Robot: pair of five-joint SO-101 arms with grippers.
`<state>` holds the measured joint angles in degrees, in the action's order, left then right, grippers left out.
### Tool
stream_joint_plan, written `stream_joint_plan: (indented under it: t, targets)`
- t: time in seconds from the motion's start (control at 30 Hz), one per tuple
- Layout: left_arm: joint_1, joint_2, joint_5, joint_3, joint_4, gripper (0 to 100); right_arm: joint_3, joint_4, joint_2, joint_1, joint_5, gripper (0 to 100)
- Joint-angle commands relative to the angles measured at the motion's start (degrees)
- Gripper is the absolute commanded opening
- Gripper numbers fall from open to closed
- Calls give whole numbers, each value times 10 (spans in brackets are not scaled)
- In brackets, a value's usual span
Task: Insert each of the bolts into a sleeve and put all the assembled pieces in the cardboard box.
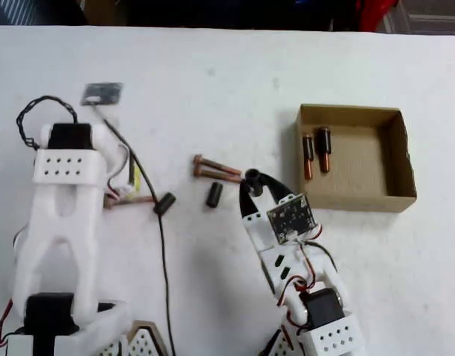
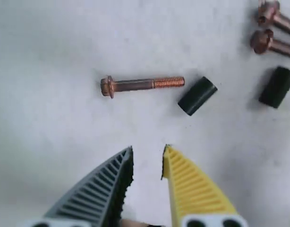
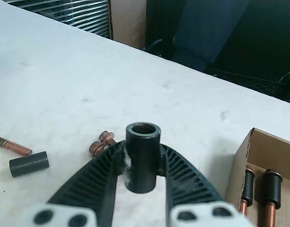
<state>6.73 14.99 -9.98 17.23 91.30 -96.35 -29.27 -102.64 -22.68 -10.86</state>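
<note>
Sleeve (image 3: 143,158) sits clamped upright in my right gripper (image 3: 142,150) near the box (image 1: 353,201); left gripper (image 2: 148,152), ajar and empty, needs the bolt (image 2: 142,85).

Left gripper (image 2: 148,150) hangs slightly parted; right gripper (image 3: 143,150) clamps an upright sleeve (image 3: 143,161).

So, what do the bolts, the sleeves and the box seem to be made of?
The bolts look like metal with a shiny copper-coloured finish, perhaps plated steel; cut threads and a flanged hex head show. The sleeves are matte black tubes, plastic or blackened metal; I cannot tell which. The cardboard box is plain, dull brown cardboard with raw edges.
</note>
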Motion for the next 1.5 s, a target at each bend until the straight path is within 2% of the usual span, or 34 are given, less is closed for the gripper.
stream_joint_plan:
  t: [0.0, 0.13, 0.27, 0.43, 0.6, 0.8, 1.33, 1.47]
  targets:
    - [19, -12, -140, 13, -46, 135, -5, 0, -7, 4, 0, 17]
    - [19, -49, -278, 50, -77, 135, -5, 0, -7, 4, 0, 17]
    - [19, -95, -384, 70, -135, 135, -5, 0, -7, 4, 0, 17]
    - [19, -150, -480, 69, -180, 135, -5, 0, -7, 4, 0, 17]
    - [22, -197, -536, 69, -222, 135, -5, 0, -7, 4, 0, 17]
    - [58, -225, -553, 69, -273, 135, -5, 0, -7, 4, -1, 17]
    - [64, -265, -553, 69, -277, 135, -5, 0, -7, 4, -1, 17]
    - [78, -299, -553, 68, -311, 135, -5, 0, -7, 4, -1, 17]
